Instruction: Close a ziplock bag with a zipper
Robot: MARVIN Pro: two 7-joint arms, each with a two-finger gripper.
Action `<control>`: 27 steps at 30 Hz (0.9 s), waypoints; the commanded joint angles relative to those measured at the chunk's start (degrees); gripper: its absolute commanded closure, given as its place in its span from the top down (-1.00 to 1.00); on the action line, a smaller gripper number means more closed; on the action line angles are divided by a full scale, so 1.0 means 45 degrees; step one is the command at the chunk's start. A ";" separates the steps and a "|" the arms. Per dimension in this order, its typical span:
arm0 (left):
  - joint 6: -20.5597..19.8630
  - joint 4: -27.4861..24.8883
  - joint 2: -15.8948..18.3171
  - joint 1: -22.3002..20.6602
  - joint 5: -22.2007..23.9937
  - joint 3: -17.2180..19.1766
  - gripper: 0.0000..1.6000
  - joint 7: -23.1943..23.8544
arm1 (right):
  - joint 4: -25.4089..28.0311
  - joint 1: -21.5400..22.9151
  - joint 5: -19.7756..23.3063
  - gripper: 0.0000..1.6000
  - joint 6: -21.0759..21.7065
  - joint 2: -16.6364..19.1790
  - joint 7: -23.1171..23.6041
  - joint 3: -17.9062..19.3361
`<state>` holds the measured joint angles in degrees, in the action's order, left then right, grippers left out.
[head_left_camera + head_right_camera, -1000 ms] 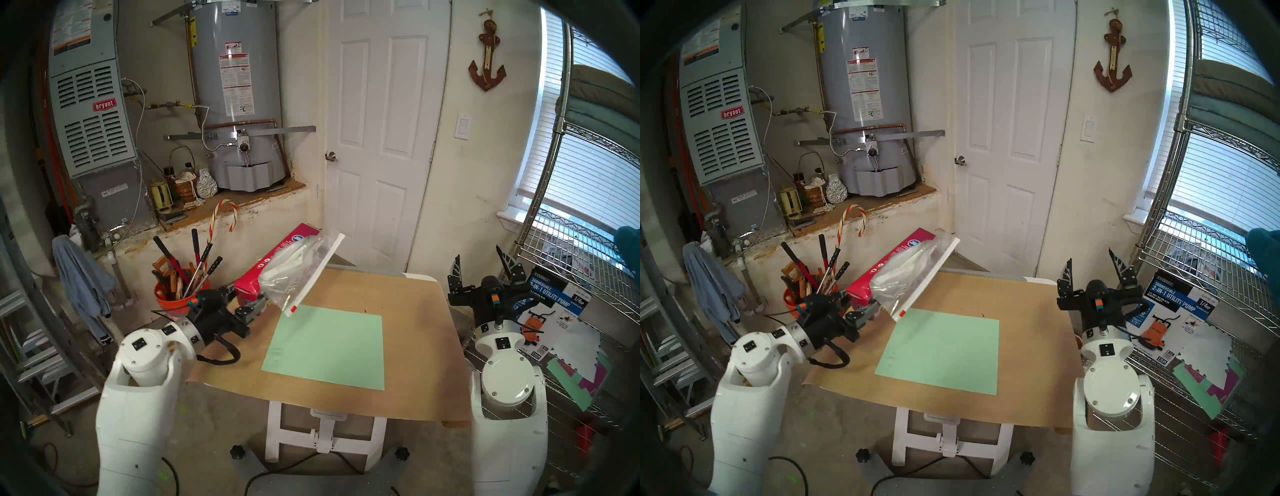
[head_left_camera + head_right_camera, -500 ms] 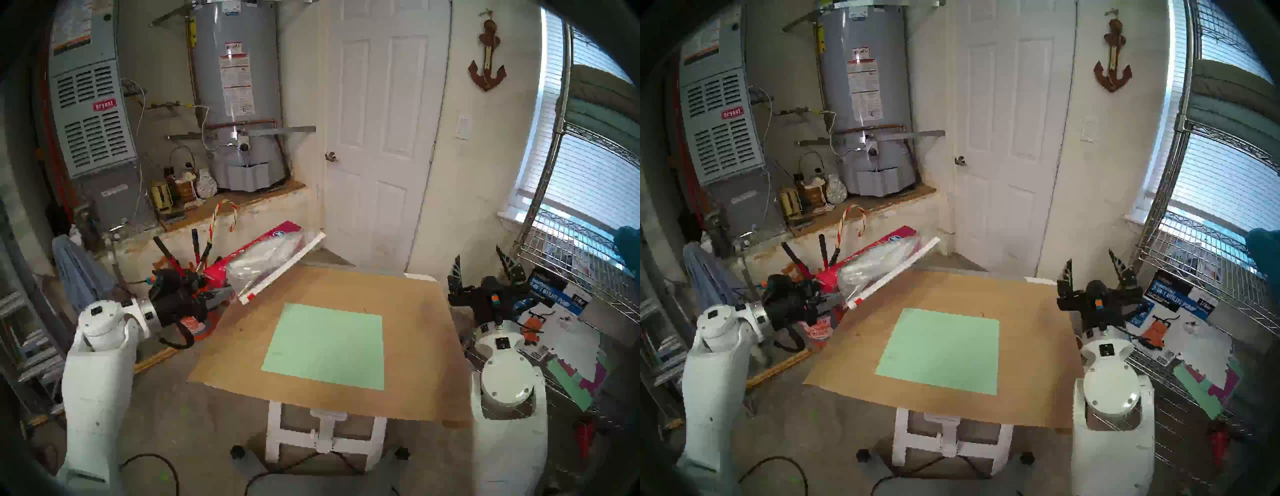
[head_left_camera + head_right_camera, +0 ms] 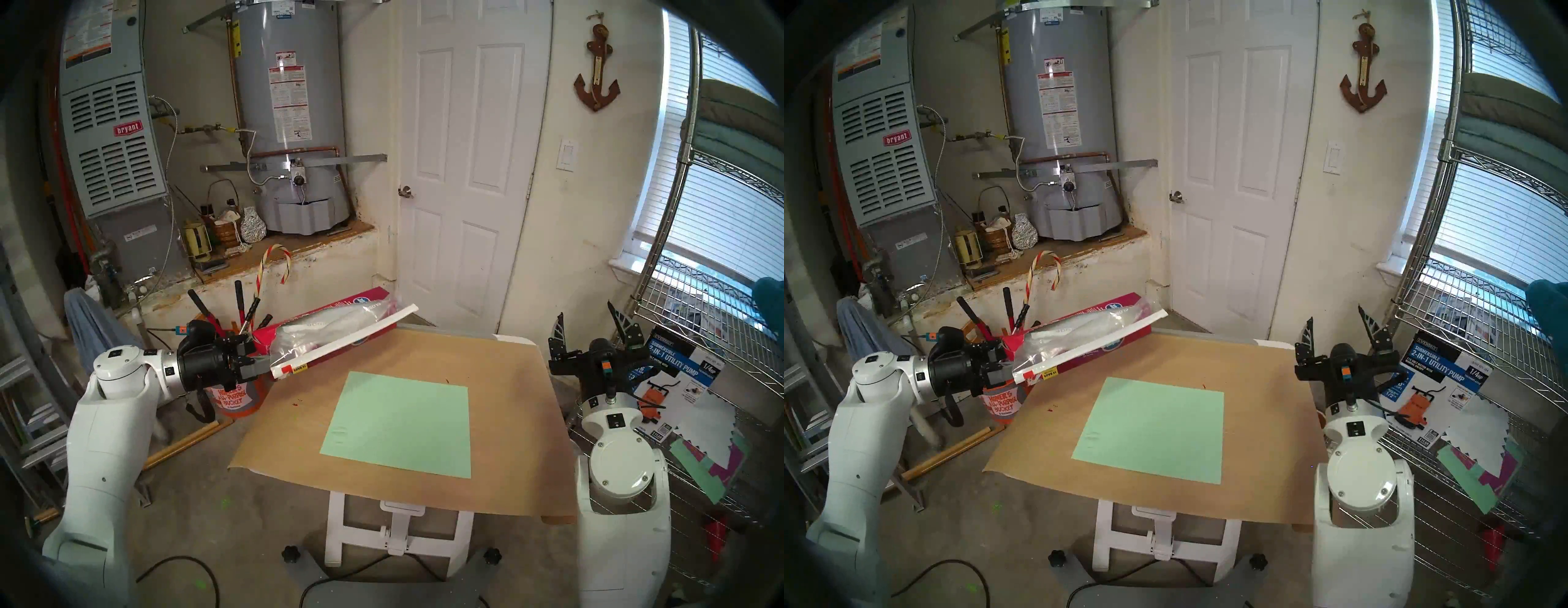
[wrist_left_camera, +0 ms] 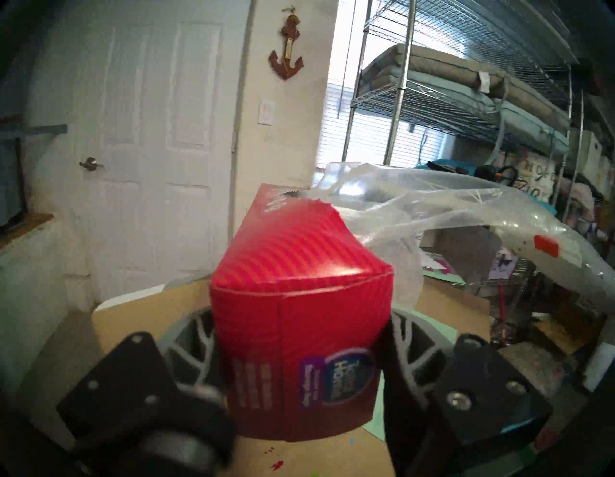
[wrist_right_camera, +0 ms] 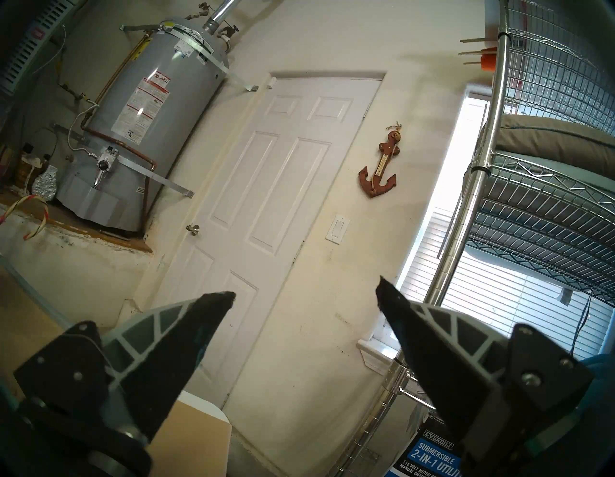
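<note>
My left gripper (image 3: 262, 361) (image 4: 301, 346) is shut on the near end of a long red cardboard box (image 3: 326, 316) (image 4: 299, 299), held nearly level over the table's far left corner. The clear ziplock bag (image 3: 329, 329) (image 3: 1076, 335) (image 4: 432, 213) spills out of the box and lies along its side. Its zipper (image 3: 352, 337) (image 3: 1098, 344) is a white strip with a red slider (image 3: 287, 368) (image 4: 545, 244) at the end nearest my gripper. My right gripper (image 3: 589, 322) (image 5: 304, 296) stands open and empty, pointing up beside the table's right edge.
The table (image 3: 509, 424) is covered in brown paper with a green sheet (image 3: 403, 424) on it. An orange bucket of tools (image 3: 237, 395) stands under my left wrist. A wire shelf (image 3: 700, 339) with a pump box (image 3: 679, 365) is close behind my right arm.
My left arm has swung out to the left and the box with the bag has tipped from steeply raised to nearly level. The right arm has not moved.
</note>
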<state>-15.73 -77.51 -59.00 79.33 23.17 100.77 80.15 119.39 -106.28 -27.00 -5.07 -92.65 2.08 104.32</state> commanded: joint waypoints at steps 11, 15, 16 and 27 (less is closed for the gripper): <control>0.0649 0.1612 -0.0012 -0.2556 0.0191 -0.1985 -1.00 0.1077 | 0.0278 0.0104 -0.0006 1.00 -0.0058 0.0024 -0.0023 -0.0037; 0.0851 0.2193 -0.0070 -0.3036 0.0082 -0.2461 -1.00 0.1077 | 0.0275 0.0105 -0.0005 1.00 -0.0058 0.0025 -0.0025 -0.0037; 0.0938 0.2371 -0.0105 -0.3188 0.0057 -0.2592 -1.00 0.1077 | 0.0275 0.0105 -0.0005 1.00 -0.0058 0.0026 -0.0025 -0.0037; 0.1693 0.3927 -0.0534 -0.4602 -0.0141 -0.4067 -1.00 0.1077 | 0.0275 0.0104 -0.0005 1.00 -0.0058 0.0028 -0.0029 -0.0039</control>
<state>-10.06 -62.35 -60.32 65.04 22.18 84.82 84.92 119.39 -106.28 -27.00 -5.07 -92.61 2.02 104.32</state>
